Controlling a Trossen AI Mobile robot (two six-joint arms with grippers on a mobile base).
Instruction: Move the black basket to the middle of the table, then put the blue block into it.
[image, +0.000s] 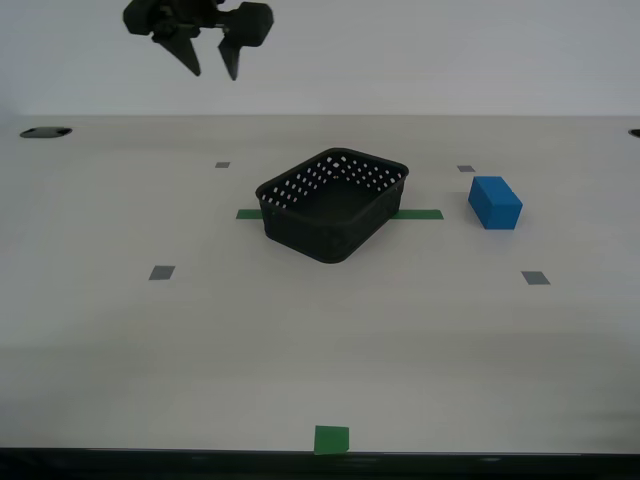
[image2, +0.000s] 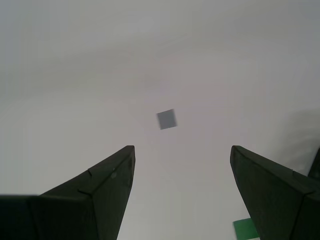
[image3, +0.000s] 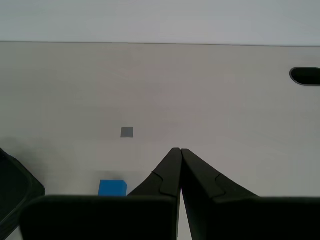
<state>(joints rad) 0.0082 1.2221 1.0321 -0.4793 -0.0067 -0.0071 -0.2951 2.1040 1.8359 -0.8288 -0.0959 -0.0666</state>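
The black basket (image: 333, 205) stands empty on the table (image: 300, 340), across the green tape strip (image: 418, 214). The blue block (image: 495, 202) lies on the table toward the exterior view's right of the basket, apart from it. My second gripper (image: 210, 68) hangs open and empty high above the far part of the table, toward the exterior view's left; its own view shows the spread jaws (image2: 182, 147) over bare tabletop. My first gripper (image3: 177, 149) is shut and empty, out of the exterior view; its view shows the block (image3: 112, 188) and a basket corner (image3: 12, 190).
Small grey squares (image: 161, 272) (image: 535, 278) mark the tabletop, one below my second gripper (image2: 166, 119). A green square (image: 331, 439) sits at the near edge. Dark cable holes (image: 45, 132) (image3: 305, 76) sit at the far edge.
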